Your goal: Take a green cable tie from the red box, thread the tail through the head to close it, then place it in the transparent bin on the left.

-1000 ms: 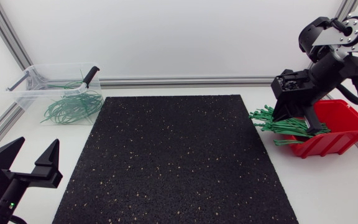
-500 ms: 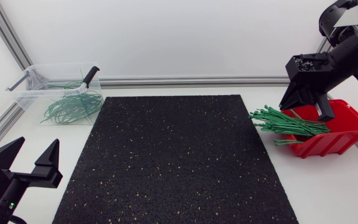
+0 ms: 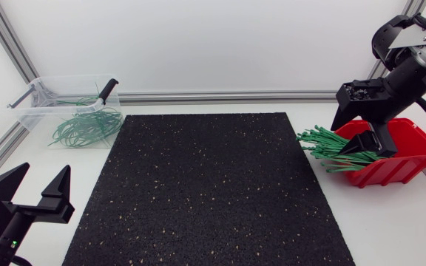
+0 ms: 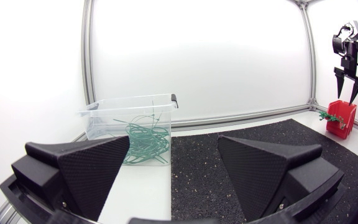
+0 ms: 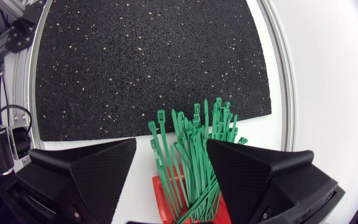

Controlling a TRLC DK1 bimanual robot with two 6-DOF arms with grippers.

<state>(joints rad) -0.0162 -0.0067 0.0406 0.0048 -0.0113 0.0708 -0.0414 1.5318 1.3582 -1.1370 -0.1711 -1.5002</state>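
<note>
Cable ties (image 5: 194, 149) directly under right gripper (image 5: 171, 144)

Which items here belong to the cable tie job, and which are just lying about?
Job: green cable ties, red box, transparent bin, closed ties inside it, right gripper open above the box, left gripper open.
Lying about: black mat, frame rail.

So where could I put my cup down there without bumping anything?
The black mat is bare between the transparent bin and the red box. Crowded: green cable ties spill from the box under the right hand; the left hand sits by the mat's near left corner.
</note>
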